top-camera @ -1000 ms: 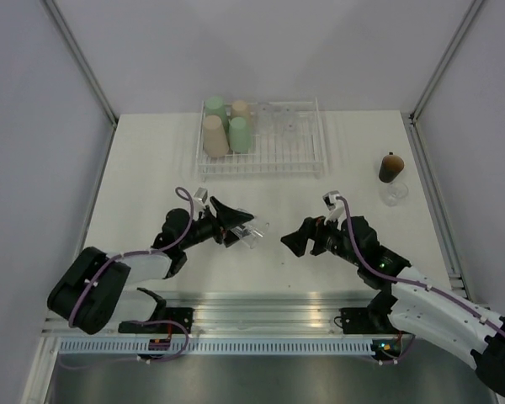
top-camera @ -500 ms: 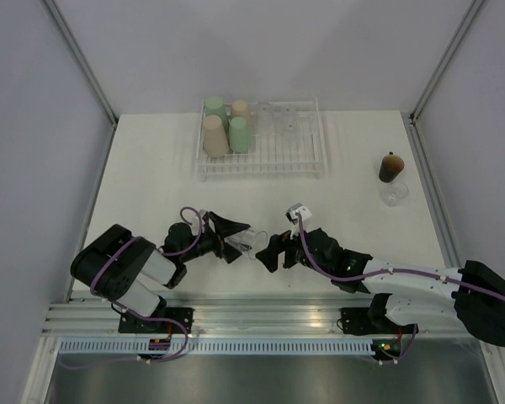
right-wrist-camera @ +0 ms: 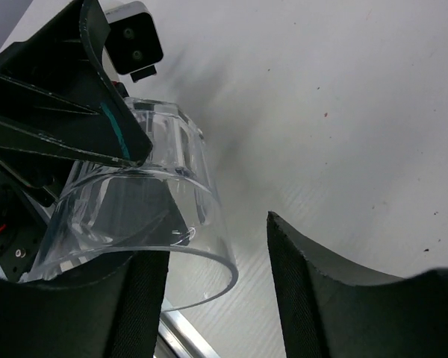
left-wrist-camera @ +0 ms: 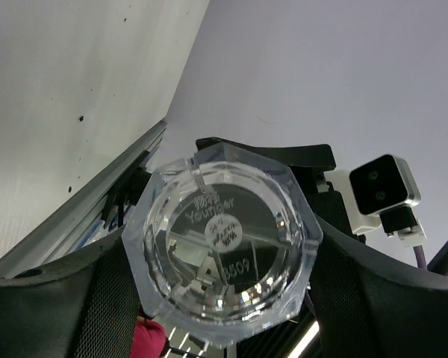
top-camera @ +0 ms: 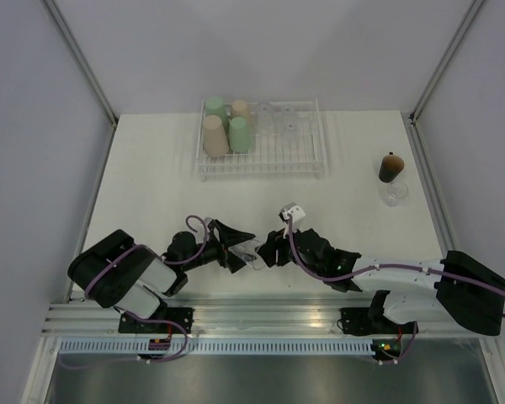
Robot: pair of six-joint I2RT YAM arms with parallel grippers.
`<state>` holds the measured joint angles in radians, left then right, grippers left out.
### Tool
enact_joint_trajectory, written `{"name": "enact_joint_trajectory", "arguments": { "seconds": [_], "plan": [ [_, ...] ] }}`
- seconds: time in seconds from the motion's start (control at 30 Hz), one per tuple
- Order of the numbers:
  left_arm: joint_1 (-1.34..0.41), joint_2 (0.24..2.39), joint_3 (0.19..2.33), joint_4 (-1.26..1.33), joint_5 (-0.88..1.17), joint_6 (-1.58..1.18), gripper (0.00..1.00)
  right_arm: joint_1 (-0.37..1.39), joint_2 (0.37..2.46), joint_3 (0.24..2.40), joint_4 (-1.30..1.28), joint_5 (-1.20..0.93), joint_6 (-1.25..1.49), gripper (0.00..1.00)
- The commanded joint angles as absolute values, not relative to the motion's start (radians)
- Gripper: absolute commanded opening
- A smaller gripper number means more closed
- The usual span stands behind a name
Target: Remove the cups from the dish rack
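Left gripper (top-camera: 238, 249) pinching small clear faceted plastic cup (left-wrist-camera: 224, 261) by base, held sideways at near-centre of white counter (top-camera: 151, 168). Right gripper (top-camera: 267, 250) spread, cup's rim edge between fingers. White wire dish rack (top-camera: 307, 164) far back, green and beige tumblers (top-camera: 227, 130) inside.

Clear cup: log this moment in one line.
phase: handover | left gripper: holds clear cup | right gripper: open at its rim | dish rack: four tumblers inside

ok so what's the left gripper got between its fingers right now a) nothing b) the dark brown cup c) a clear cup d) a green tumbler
c: a clear cup sits clamped in the left gripper, its base toward the wrist.
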<state>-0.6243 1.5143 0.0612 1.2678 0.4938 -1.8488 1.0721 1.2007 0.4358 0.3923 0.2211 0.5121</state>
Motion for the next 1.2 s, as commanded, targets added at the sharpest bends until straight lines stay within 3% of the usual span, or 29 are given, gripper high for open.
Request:
{"name": "enact_joint_trajectory", "arguments": {
  "seconds": [0.0,0.07,0.1,0.2,0.23,0.43,0.5,0.53,0.63,0.7,0.9,1.07,1.17],
  "plan": [
    [-0.655,1.483,0.055,1.658,0.488,-1.870,0.02,1.074,1.232,0.483,0.529,0.232,0.517,0.56],
    [-0.664,1.488,0.069,1.657,0.486,-1.873,0.02,1.083,1.246,0.482,0.548,0.232,0.520,0.40],
    [-0.670,1.493,0.075,1.658,0.485,-1.873,0.02,1.086,1.247,0.480,0.551,0.233,0.522,0.26],
    [-0.696,1.514,0.098,1.658,0.477,-1.875,0.02,1.100,1.241,0.474,0.551,0.262,0.522,0.04],
    [-0.704,1.522,0.101,1.658,0.476,-1.873,0.02,1.103,1.232,0.472,0.546,0.276,0.523,0.02],
    [-0.707,1.558,0.126,1.660,0.482,-1.824,0.06,1.111,1.154,0.479,0.453,0.298,0.517,0.01],
    [-0.707,1.574,0.140,1.660,0.483,-1.796,0.31,1.114,1.129,0.489,0.404,0.305,0.515,0.01],
    [-0.706,1.583,0.146,1.660,0.485,-1.789,0.65,1.115,1.100,0.491,0.353,0.313,0.515,0.01],
    [-0.700,1.627,0.185,1.660,0.506,-1.761,0.95,1.117,1.025,0.485,0.257,0.325,0.518,0.01],
    [-0.696,1.660,0.233,1.661,0.525,-1.759,0.99,1.118,0.976,0.468,0.216,0.347,0.525,0.01],
    [-0.681,1.753,0.348,1.661,0.568,-1.764,1.00,1.118,0.789,0.480,0.023,0.440,0.535,0.01],
    [-0.575,1.685,0.316,1.658,0.577,-1.657,1.00,1.118,0.781,0.645,-0.416,0.717,0.676,0.01],
    [-0.502,1.640,0.270,1.641,0.604,-1.606,1.00,1.117,0.847,0.850,-0.729,0.858,0.855,0.01]
  ]
}}
